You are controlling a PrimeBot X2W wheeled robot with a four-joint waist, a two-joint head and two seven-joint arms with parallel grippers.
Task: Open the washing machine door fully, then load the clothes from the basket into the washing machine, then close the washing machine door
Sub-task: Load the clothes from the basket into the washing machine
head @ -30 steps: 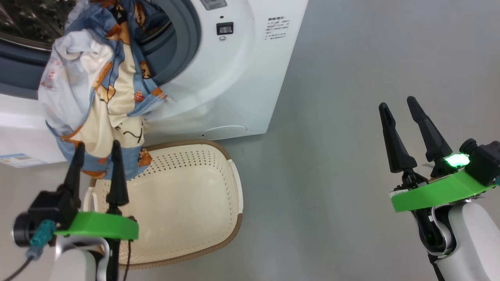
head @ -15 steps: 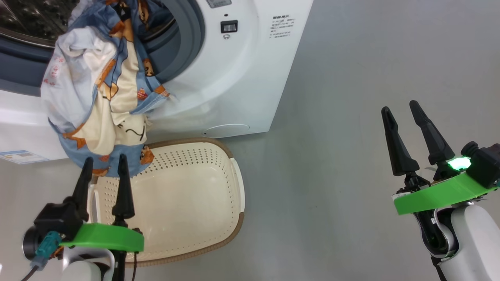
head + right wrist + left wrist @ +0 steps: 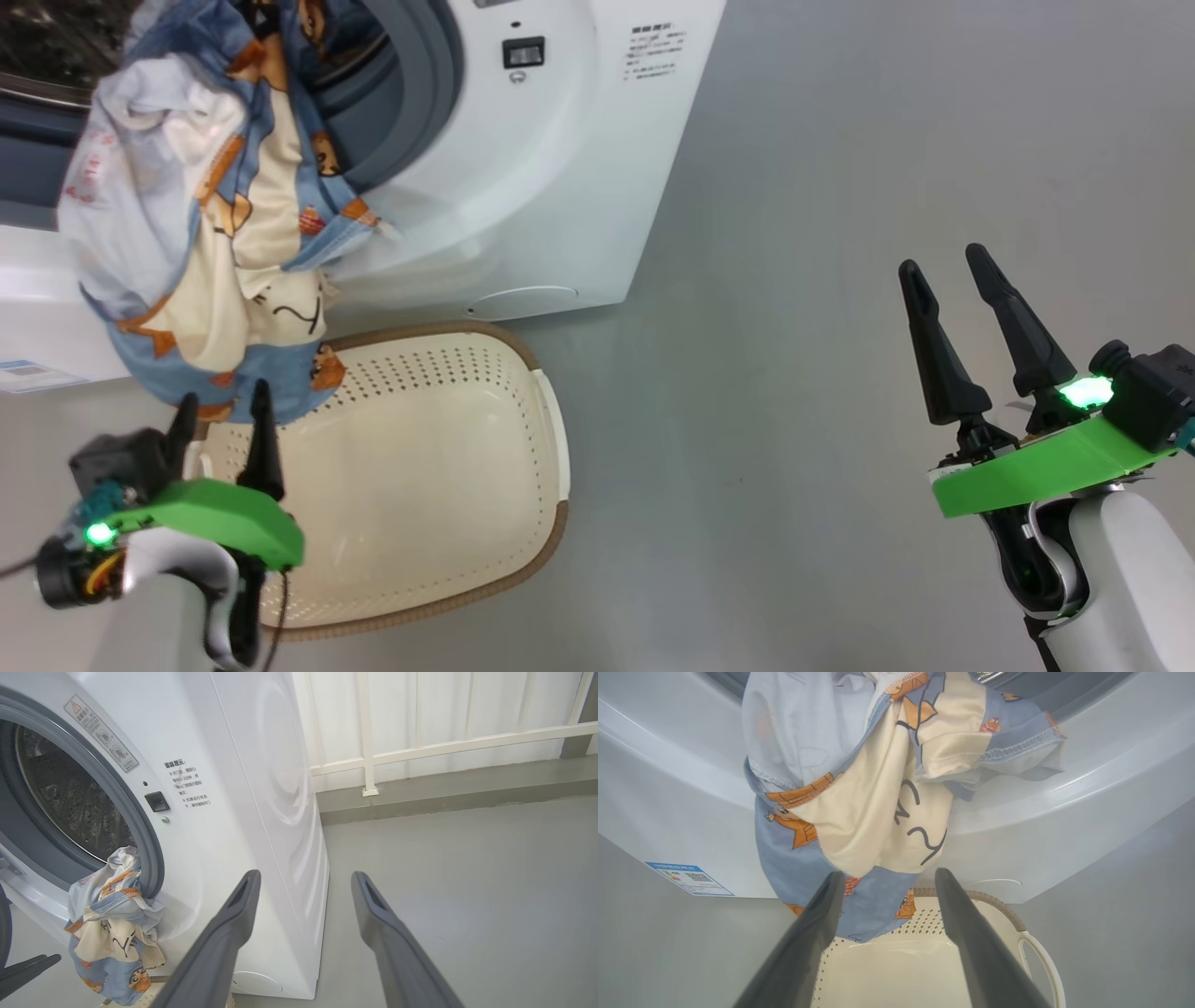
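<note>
Head view: the clothes (image 3: 201, 233) hang out of the washing machine (image 3: 541, 187) mouth, draped over its front lip, with the lower hem reaching the far rim of the basket (image 3: 555, 439). The left end effector (image 3: 224, 397) sits just under that hem, fingers spread wide and gripping nothing; whether its tips touch the cloth is unclear. The right end effector (image 3: 943, 261) hovers well apart above the floor (image 3: 794, 373), also wide open and empty.
</note>
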